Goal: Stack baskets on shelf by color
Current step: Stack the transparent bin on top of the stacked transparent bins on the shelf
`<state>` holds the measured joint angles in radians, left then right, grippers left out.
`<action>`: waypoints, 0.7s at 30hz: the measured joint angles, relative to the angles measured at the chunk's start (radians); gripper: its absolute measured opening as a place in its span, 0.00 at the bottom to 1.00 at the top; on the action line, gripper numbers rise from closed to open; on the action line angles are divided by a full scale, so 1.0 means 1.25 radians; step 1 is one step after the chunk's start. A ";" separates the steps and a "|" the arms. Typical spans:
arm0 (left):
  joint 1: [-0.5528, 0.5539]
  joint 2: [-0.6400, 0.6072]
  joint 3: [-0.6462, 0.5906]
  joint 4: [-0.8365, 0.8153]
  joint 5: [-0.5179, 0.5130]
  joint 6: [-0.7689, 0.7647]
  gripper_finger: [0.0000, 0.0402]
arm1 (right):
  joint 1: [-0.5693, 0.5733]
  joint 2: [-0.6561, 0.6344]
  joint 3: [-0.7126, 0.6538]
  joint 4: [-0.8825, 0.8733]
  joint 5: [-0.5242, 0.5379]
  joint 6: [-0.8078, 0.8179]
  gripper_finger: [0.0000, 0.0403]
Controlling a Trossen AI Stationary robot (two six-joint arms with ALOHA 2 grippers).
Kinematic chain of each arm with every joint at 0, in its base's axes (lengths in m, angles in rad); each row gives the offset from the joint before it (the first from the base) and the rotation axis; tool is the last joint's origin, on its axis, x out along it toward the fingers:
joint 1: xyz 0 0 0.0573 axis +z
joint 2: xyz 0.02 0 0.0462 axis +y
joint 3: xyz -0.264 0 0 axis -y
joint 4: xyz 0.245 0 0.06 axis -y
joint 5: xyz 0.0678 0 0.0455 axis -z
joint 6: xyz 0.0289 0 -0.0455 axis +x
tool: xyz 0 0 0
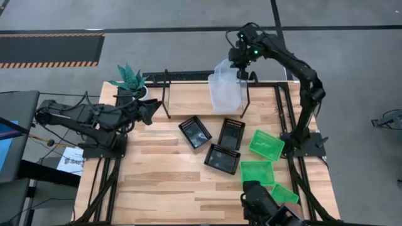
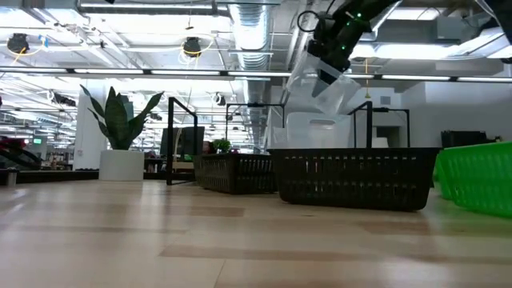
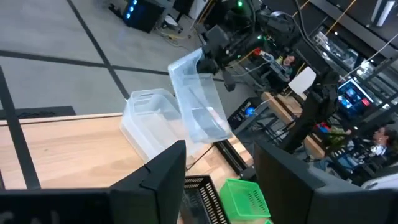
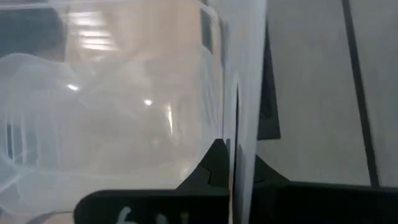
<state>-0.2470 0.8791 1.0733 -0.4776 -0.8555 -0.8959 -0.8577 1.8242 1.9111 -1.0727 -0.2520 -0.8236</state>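
A: Right gripper [image 1: 242, 68]?
B: Clenched on the rim of a clear basket [image 1: 225, 86], held tilted above the shelf [image 1: 188, 94], hanging below the fingers.

A: What's under it?
B: Another clear basket [image 3: 149, 121] resting on the shelf board, just beneath the held one.

A: Left gripper [image 1: 151, 111]?
B: Near the shelf's left end, beside the plant [image 1: 129, 78], fingers apart, holding nothing.

A: Others?
B: Three black baskets [image 1: 195, 132] mid-table, three green baskets [image 1: 266, 144] to their right, all off the shelf.
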 joint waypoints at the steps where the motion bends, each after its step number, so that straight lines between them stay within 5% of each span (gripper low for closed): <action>1: 0.002 0.000 0.000 0.000 0.000 -0.005 0.43 | 0.000 0.001 0.000 0.002 -0.001 -0.010 0.01; 9: 0.002 0.000 0.000 -0.002 -0.001 -0.027 0.43 | 0.007 -0.002 -0.001 0.009 -0.009 -0.066 0.03; 21: 0.002 0.000 0.000 -0.002 -0.001 -0.039 0.43 | 0.009 -0.002 -0.014 0.032 -0.009 -0.103 0.20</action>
<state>-0.2447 0.8791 1.0733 -0.4801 -0.8563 -0.9449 -0.8469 1.8214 1.8938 -1.0331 -0.2628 -0.9520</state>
